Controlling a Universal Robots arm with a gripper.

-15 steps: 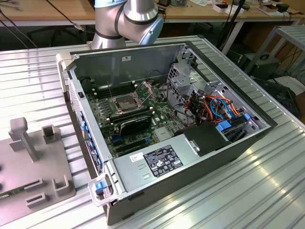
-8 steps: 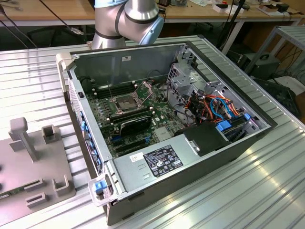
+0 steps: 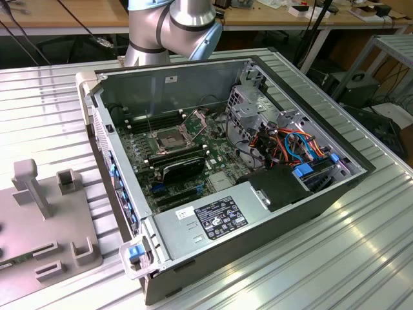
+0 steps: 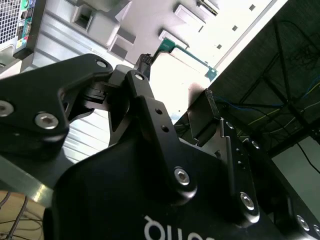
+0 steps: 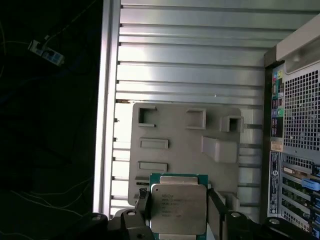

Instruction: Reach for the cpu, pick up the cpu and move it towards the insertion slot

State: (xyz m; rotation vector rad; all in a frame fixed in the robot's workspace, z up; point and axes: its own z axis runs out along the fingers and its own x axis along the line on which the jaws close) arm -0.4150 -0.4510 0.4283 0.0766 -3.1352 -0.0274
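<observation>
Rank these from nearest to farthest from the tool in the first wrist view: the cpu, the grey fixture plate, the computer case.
1. The cpu, between the tool fingers.
2. The grey fixture plate, directly beneath the cpu, on the ribbed table.
3. The computer case, off to the side past the plate's edge.

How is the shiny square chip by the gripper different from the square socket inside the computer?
The cpu has a flat, pale silvery face; the insertion slot has a dark middle inside a metal frame. The cpu sits between the gripper's fingers, outside the computer case; the insertion slot sits on the board inside it, its frame plate raised. Both are square.
</observation>
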